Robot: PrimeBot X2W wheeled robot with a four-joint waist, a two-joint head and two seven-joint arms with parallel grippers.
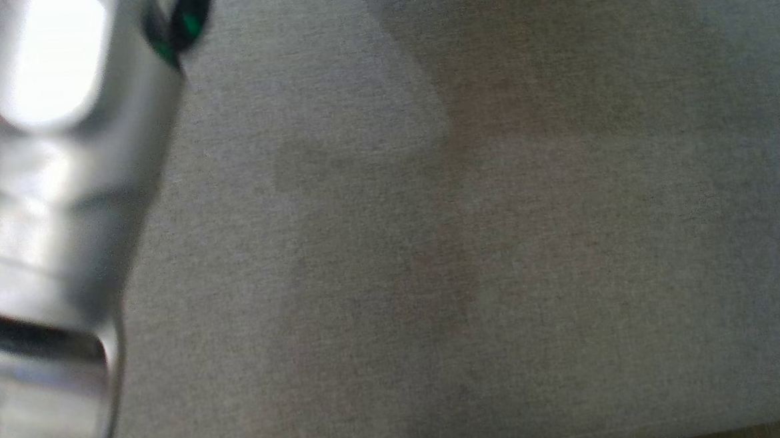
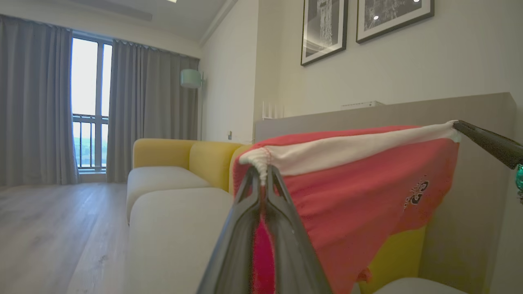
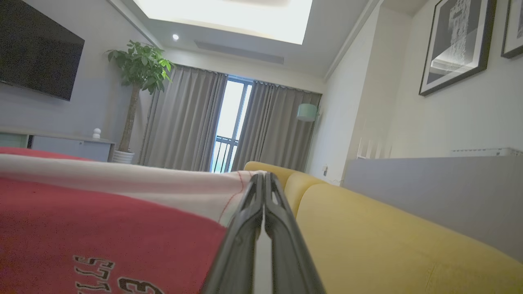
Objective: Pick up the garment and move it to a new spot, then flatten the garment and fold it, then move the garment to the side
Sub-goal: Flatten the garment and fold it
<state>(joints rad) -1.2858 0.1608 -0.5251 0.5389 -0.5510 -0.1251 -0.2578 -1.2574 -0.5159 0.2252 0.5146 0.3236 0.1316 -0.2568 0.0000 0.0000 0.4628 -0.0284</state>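
Observation:
The garment (image 2: 359,192) is red with a white band along its top edge and dark lettering. It hangs stretched in the air between my two grippers, above the sofa. In the left wrist view my left gripper (image 2: 263,171) is shut on one bunched corner of the white band. At that view's right edge my right gripper (image 2: 459,124) holds the other corner. The right wrist view has my right gripper (image 3: 263,176) shut on the band's corner, with the garment (image 3: 102,232) spreading to its left. A blurred pale forearm (image 1: 49,217) fills the head view's left side.
The sofa has a grey seat (image 2: 175,228) and a yellow backrest (image 3: 388,241). Behind it stand a low grey partition (image 2: 367,116) and a wall with framed pictures (image 2: 325,28). Wooden floor (image 2: 53,237), curtains, a window, a plant (image 3: 139,69) and a TV lie beyond.

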